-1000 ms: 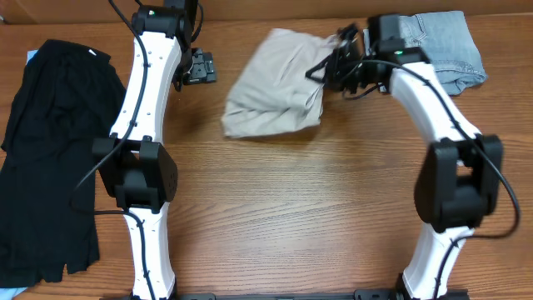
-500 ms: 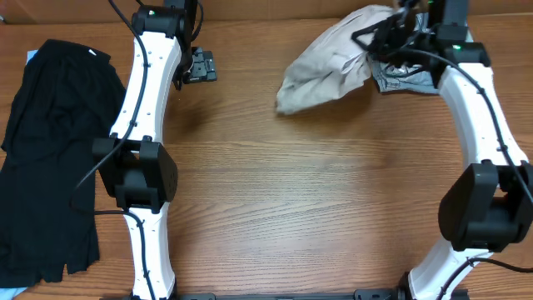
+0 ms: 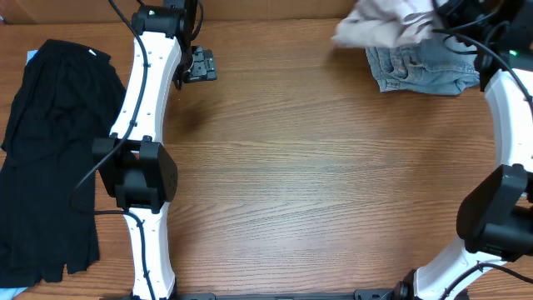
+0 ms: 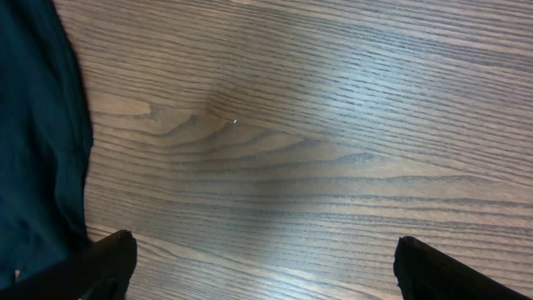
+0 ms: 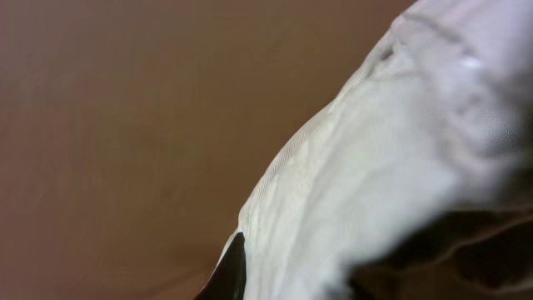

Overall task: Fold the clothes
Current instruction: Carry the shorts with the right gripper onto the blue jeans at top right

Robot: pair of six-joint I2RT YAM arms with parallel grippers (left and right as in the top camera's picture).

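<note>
Overhead, right gripper clutching beige shorts by denim piece, left gripper spread.

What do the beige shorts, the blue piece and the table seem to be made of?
The shorts: soft woven cloth, likely cotton, matte; it drapes and creases. The blue piece: denim, by its faded weave and seams. The table: wood or wood-look laminate, smooth, slight sheen; grain lines show.

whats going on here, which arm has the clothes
The right tool holds the beige shorts bunched up at the far right corner of the table, overlapping the light-blue denim piece in the overhead view. Nothing is folded yet. The left tool is open and idle over bare wood, beside the black garment.
</note>
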